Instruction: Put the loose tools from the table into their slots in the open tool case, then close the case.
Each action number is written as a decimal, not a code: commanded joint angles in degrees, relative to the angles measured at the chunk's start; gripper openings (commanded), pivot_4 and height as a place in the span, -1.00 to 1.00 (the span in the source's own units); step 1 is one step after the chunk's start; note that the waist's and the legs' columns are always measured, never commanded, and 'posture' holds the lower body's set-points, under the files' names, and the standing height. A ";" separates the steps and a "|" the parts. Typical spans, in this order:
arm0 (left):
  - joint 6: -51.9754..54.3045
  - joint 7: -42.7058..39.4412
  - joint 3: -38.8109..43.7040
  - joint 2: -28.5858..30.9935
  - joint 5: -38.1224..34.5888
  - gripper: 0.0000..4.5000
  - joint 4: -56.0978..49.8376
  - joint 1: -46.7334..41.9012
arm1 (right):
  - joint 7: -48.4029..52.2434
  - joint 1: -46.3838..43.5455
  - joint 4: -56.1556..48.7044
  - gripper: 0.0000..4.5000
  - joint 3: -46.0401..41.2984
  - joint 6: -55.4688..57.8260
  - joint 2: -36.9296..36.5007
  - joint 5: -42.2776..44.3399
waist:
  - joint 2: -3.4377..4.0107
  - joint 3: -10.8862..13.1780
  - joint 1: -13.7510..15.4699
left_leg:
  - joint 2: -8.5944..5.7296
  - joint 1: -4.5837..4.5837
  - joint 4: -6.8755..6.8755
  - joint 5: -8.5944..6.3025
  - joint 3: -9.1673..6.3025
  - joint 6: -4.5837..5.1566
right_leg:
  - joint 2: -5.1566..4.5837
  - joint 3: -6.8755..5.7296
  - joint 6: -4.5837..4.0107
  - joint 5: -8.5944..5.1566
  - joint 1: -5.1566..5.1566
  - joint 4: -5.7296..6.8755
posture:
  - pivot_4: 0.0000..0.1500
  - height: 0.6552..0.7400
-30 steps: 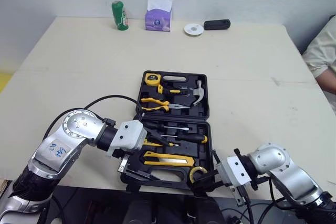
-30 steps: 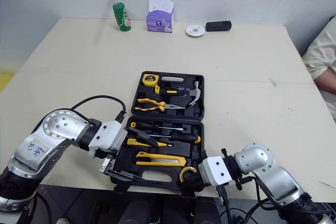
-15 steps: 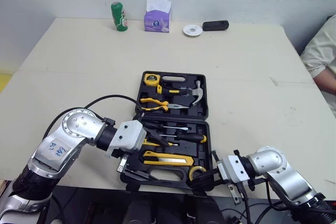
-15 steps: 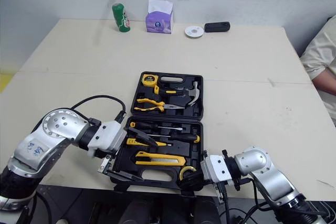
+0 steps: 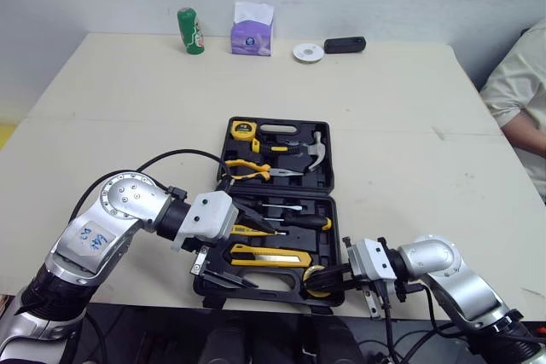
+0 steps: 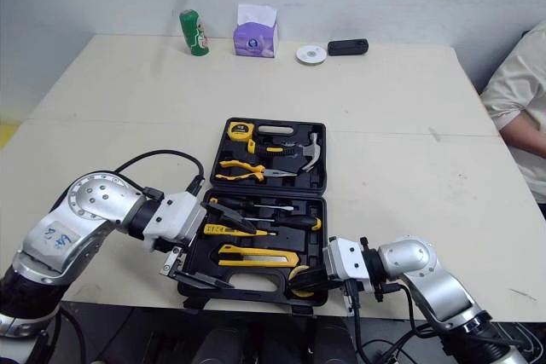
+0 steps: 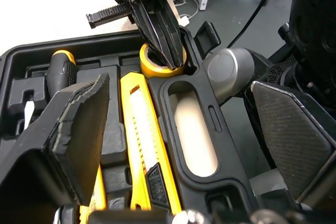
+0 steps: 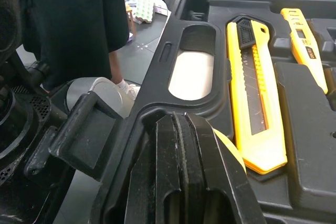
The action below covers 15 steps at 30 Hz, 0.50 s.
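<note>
Tool case [image 5: 332, 178] sits open at the near edge of the table [image 5: 128, 108], two halves of moulded black plastic. One ring-shaped yellow tape roll [image 7: 159, 70] is in its near right corner, with the right gripper [image 7: 167, 56] pinched together, tips on it. One long yellow utility knife [image 7: 144, 129] lies alongside. Left gripper [image 5: 263, 257] gapes wide, empty.

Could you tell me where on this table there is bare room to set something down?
The table is bare left of the tool case, right of it toward the person's sleeve, and between it and the far row: green can, tissue box, white disc, black device. Crowded: the case's near half, under the left gripper and right gripper.
</note>
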 commanded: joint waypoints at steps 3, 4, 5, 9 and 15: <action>-1.11 -0.19 -0.21 -0.48 0.19 1.00 -0.18 -0.65 | -3.11 2.17 7.44 -0.98 1.61 0.19 -2.12 -7.98 | -0.05 -0.04 -0.05 | 0.01 0.04 0.00 0.00 0.00 0.00 | 0.00 0.01 -0.01 0.00 0.02 0.00 | 1.00 0.80; -1.20 -0.26 -0.21 -0.51 0.25 1.00 -0.01 -0.72 | -3.16 2.46 7.36 -0.98 1.70 -0.20 -2.19 -8.09 | -0.07 -0.05 -0.03 | 0.02 0.04 -0.01 -0.01 0.00 -0.01 | 0.00 0.01 -0.01 -0.01 0.02 0.00 | 1.00 0.80; -1.26 -0.29 -0.21 -0.53 0.29 1.00 0.12 -0.79 | -3.24 2.74 7.31 -0.98 1.74 -0.62 -2.24 -8.21 | -0.09 -0.06 -0.01 | 0.02 0.05 -0.01 -0.01 0.00 -0.01 | 0.00 0.01 -0.02 -0.01 0.03 0.00 | 1.00 0.80; -1.61 -0.47 -0.33 -0.71 0.55 1.00 0.98 -1.28 | -3.47 3.11 8.61 -0.98 1.68 -2.28 -2.17 -8.30 | -0.20 -0.12 -0.02 | 0.03 0.05 -0.03 -0.02 0.00 -0.02 | 0.00 0.01 -0.02 -0.01 0.03 -0.01 | 1.00 0.80; -0.80 0.18 0.21 -0.70 0.12 1.00 1.77 -1.04 | -3.21 5.33 11.42 -0.98 0.11 -7.68 -1.36 -5.36 | -0.29 -0.18 0.33 | 0.04 0.19 -0.08 -0.08 -0.01 -0.03 | -0.01 -0.01 -0.03 -0.01 0.20 -0.12 | 1.00 0.80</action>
